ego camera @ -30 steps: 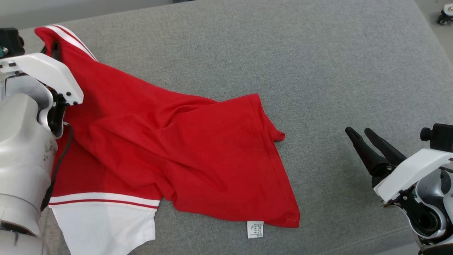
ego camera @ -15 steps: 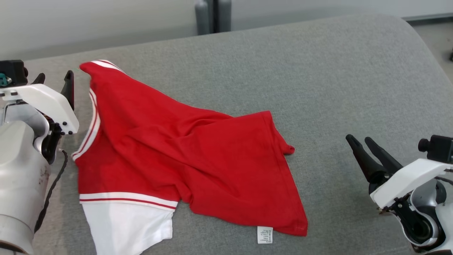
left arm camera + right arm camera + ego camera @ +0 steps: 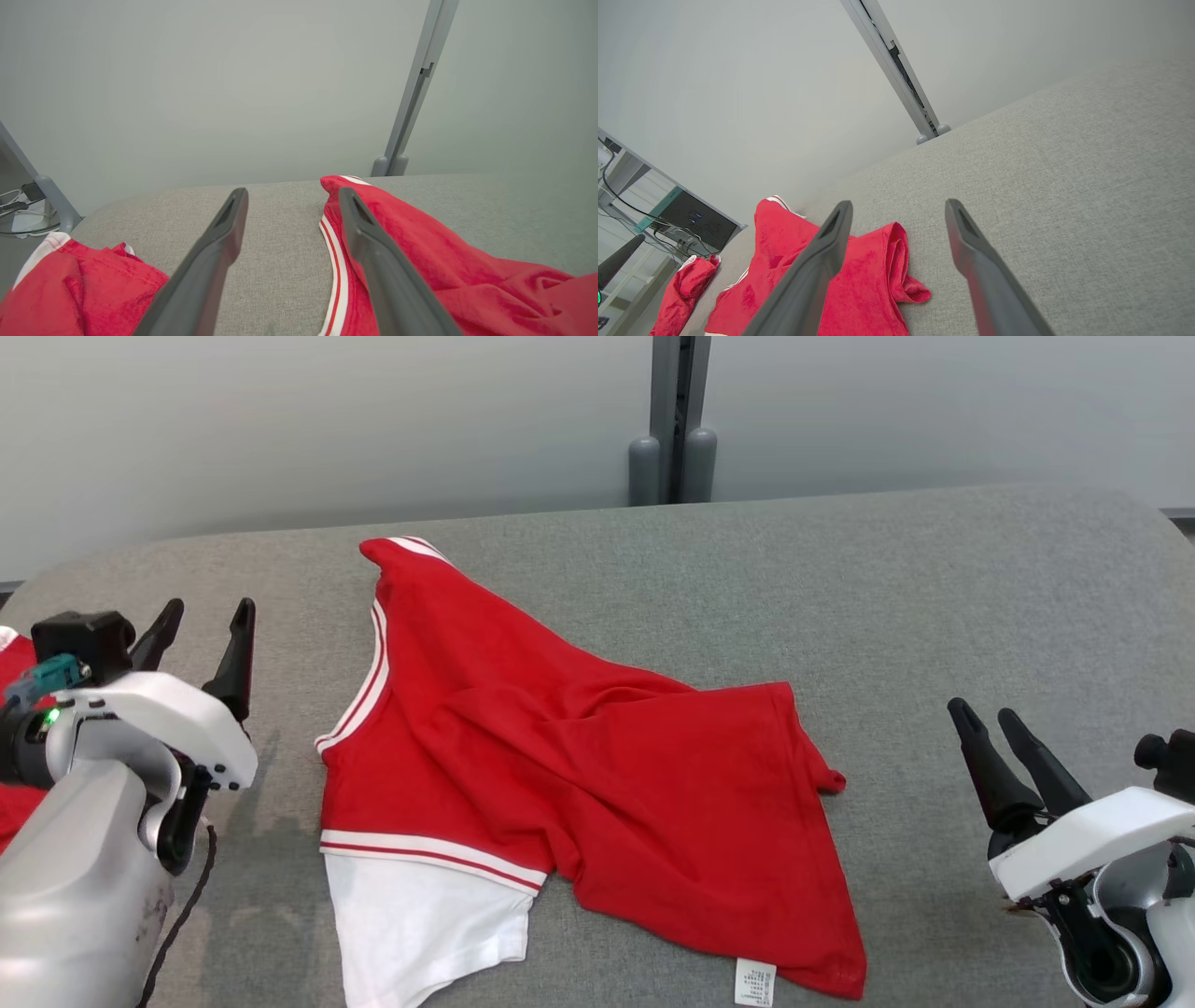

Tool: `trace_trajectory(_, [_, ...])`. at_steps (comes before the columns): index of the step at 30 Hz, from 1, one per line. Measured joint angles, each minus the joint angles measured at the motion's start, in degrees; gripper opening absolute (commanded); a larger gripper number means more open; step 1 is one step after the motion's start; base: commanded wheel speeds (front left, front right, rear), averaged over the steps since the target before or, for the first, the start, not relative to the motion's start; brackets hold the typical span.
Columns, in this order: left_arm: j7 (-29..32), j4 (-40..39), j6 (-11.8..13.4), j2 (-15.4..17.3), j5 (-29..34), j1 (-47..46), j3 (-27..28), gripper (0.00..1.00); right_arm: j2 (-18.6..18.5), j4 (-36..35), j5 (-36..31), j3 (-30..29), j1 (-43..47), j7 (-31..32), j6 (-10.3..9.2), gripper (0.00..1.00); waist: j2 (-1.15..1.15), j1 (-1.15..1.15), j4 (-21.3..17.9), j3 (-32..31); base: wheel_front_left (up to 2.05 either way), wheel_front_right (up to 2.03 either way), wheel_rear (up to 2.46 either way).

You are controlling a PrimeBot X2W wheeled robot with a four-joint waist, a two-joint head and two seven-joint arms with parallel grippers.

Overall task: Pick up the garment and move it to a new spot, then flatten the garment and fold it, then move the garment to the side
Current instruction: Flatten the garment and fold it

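Garment (image 3: pixel 579 775) lies rumpled on the table (image 3: pixel 934 597) between left pincer (image 3: pixel 208 613) and right pincer (image 3: pixel 982 712), both gaping wide and empty, apparently ready to flatten it.

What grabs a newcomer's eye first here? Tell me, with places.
The red garment with white trim stands out at once, lying rumpled across the middle of the grey surface. The left hand is open just to the garment's left, and the right hand is open at the far right; neither touches it. A second red cloth lies at the surface's left end.
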Motion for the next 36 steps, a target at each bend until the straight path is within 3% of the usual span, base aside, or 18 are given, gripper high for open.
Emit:
trace_trajectory(3, [-0.22, -7.7, 2.88, 1.57, 0.12, 5.28, 2.34, 1.0, 0.97, -1.1, -1.18, -0.66, 0.66, -3.82, 0.0, 1.0, 0.0, 0.0, 0.92, -1.36, 0.0, 0.0, 0.0])
trace_trajectory(8, [-0.45, -29.66, 10.0, 3.71, 3.58, 18.19, 11.65, 1.0, 1.97, -2.43, -5.36, -0.68, 2.96, -8.51, 0.0, 1.0, 0.0, 0.0, 1.87, -3.19, 0.0, 0.0, 0.0])
trace_trajectory(12, [-0.45, -44.57, 14.6, 3.1, 7.01, 30.85, 17.7, 1.0, 3.3, -3.89, -9.11, -1.6, 4.03, -12.96, 0.01, 1.0, 0.0, 0.0, 1.94, -4.41, 0.0, 0.0, 0.0])
trace_trajectory(16, [-0.45, -53.97, 17.56, 2.21, 11.27, 39.44, 21.61, 1.0, 4.69, -5.26, -11.37, -1.7, 5.27, -15.61, 0.0, 1.0, 0.0, 0.0, 1.48, -5.24, 0.0, 0.0, 0.0])
trace_trajectory(23, [-0.45, -57.9, 18.39, -0.86, 14.16, 46.8, 23.18, 1.0, 4.8, -5.13, -16.11, -0.66, 6.83, -18.17, 0.0, 1.0, 0.0, 0.0, 0.53, -5.68, 0.0, 0.0, 0.0])
trace_trajectory(36, [-0.45, -55.92, 15.75, -8.71, 15.71, 51.16, 24.95, 1.0, 5.55, -2.93, -19.38, 0.37, 8.35, -20.12, 0.01, 1.0, 0.0, 0.0, 0.07, -6.21, 0.0, 0.0, 0.0])
